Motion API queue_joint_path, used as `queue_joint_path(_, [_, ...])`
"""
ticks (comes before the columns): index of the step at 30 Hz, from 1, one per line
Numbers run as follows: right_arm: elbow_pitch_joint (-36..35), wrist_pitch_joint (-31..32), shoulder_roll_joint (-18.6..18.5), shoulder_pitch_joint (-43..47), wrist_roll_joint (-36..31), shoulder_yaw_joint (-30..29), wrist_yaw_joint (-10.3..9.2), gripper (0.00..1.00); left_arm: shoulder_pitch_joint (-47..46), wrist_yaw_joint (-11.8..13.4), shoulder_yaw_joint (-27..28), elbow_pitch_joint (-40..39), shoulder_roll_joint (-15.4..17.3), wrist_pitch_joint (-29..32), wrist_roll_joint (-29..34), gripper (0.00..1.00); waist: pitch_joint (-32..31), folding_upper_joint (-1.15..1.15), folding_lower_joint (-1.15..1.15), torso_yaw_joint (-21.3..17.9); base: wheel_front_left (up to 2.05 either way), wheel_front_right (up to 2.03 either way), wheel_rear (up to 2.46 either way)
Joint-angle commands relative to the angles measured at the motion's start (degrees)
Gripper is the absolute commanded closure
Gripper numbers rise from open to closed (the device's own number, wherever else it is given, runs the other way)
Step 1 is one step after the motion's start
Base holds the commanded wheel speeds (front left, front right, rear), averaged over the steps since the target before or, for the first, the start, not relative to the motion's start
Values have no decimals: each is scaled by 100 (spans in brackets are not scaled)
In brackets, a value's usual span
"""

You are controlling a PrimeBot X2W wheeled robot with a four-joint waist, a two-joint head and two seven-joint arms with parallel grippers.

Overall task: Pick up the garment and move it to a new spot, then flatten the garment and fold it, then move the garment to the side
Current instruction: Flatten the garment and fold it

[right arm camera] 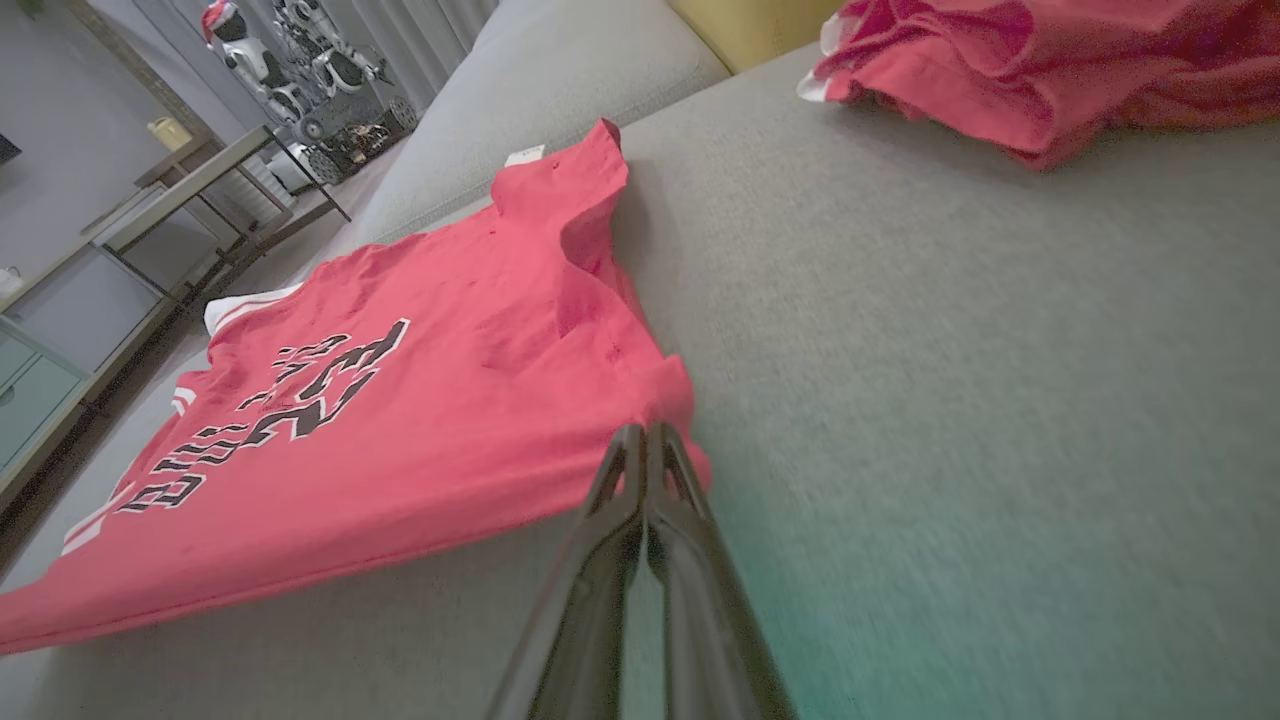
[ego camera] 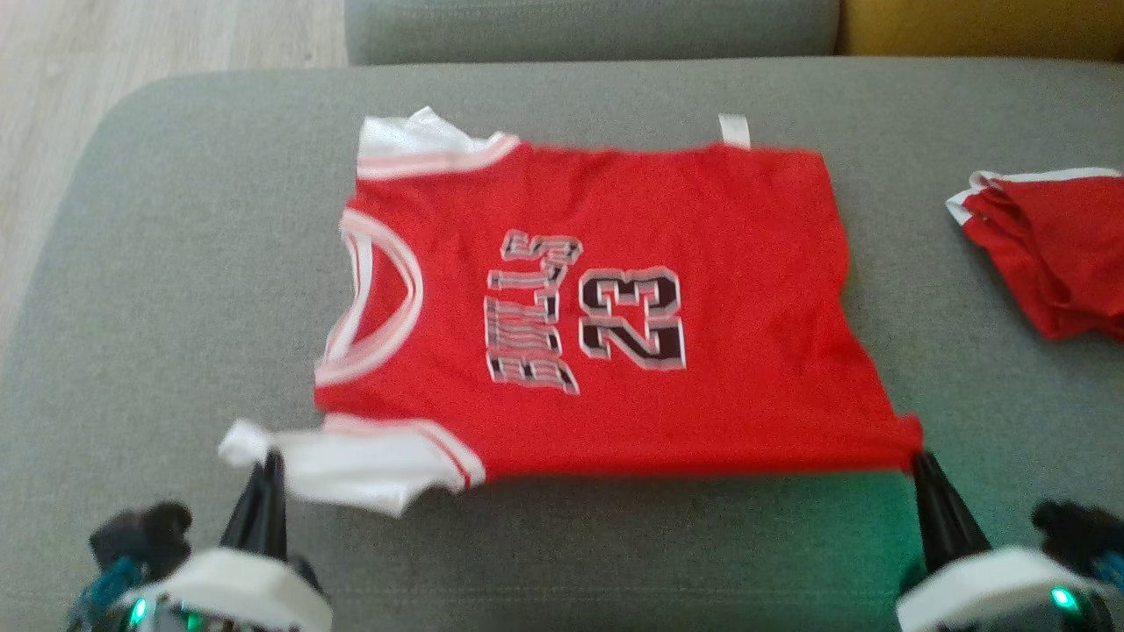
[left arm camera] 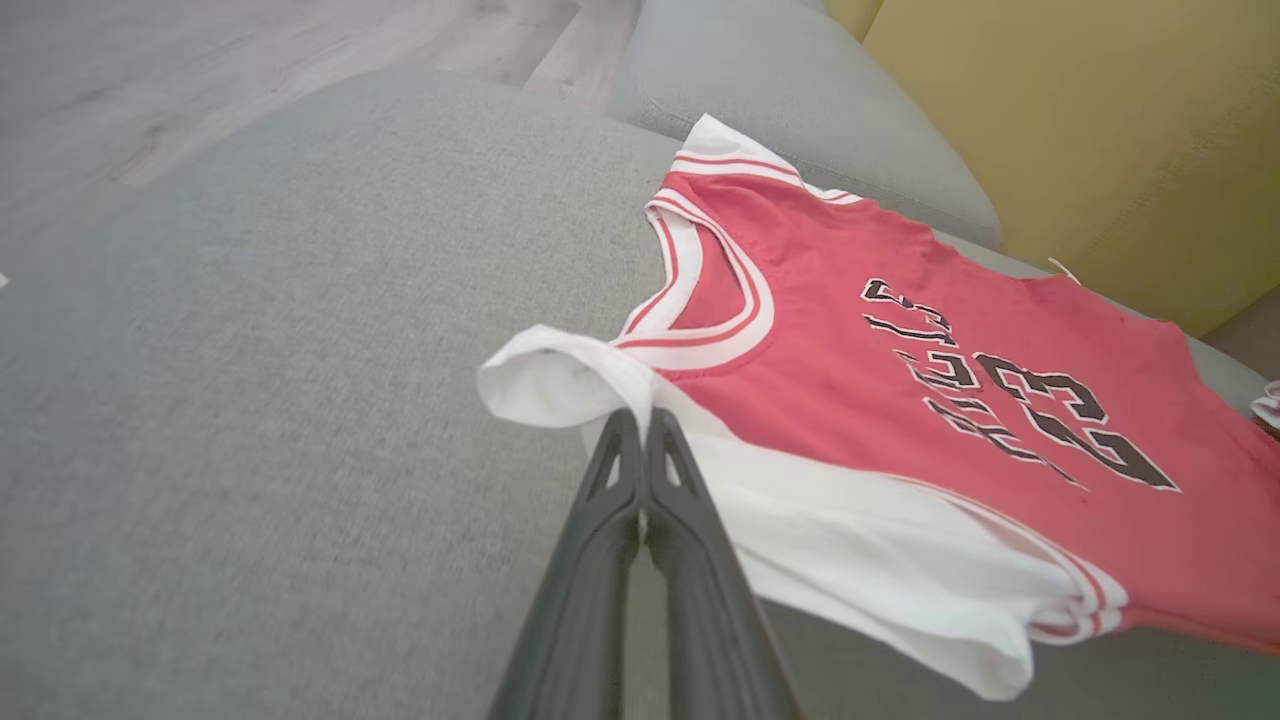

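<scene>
A red jersey (ego camera: 606, 307) with white sleeves and black "23" lettering lies spread on the grey sofa cushion (ego camera: 176, 290), neck to the left. My left gripper (ego camera: 266, 458) is shut on the near white sleeve (left arm camera: 560, 375), pinching it at the fingertips (left arm camera: 640, 425). My right gripper (ego camera: 918, 458) is shut on the near hem corner (right arm camera: 665, 400) of the jersey (right arm camera: 400, 400). The near edge is lifted slightly and pulled taut between the two grippers.
A second red garment (ego camera: 1054, 246) lies crumpled at the right of the cushion, also in the right wrist view (right arm camera: 1050, 70). A yellow cushion (left arm camera: 1100, 130) and grey backrest (ego camera: 588, 26) stand behind. Wooden floor (ego camera: 132, 44) lies past the left edge.
</scene>
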Motion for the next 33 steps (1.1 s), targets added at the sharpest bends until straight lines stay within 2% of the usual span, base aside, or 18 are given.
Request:
queue_joint_path(1, [-303, 53, -63, 15, 53, 18, 37, 100, -83, 101, 298, -312, 163, 38, 33, 100, -57, 0, 1, -13, 0, 0, 0])
queue_joint_path(5, [-1185, 440, -61, 754, 203, -186, 37, 100, 569, 401, 319, -1245, 207, 462, 93, 100, -166, 0, 1, -25, 0, 0, 0])
queue_joint_path(8, [-1574, 617, -60, 1062, 269, -307, 37, 100, 838, 544, 314, -1688, 245, 699, 140, 100, -227, 0, 1, -29, 0, 0, 0])
queue_joint_path(15, [-1679, 812, -60, 1082, 265, -434, 37, 100, 766, 611, 222, -1978, 380, 1156, 183, 100, -174, 0, 1, 0, 0, 0, 0])
queue_joint_path(19, [-1468, 984, -59, 687, 154, -404, 37, 100, 288, 470, 140, -1802, 504, 1408, 124, 100, 0, 0, 1, 6, 0, 0, 0])
queue_joint_path(22, [-1261, 1135, -59, 259, 13, -358, 37, 100, -198, 265, 31, -1458, 595, 1663, -6, 100, 174, 0, 1, 6, 0, 0, 0])
queue_joint_path(27, [-639, 1308, -59, -586, -293, -143, 37, 100, -1203, -122, -120, -429, 713, 2024, -242, 100, 503, 0, 1, -29, 0, 0, 0])
queue_joint_path(33, [22, 1233, -59, -1008, -354, -9, 37, 100, -1776, -394, -189, 493, 709, 1941, -362, 100, 669, 0, 1, -59, 0, 0, 0])
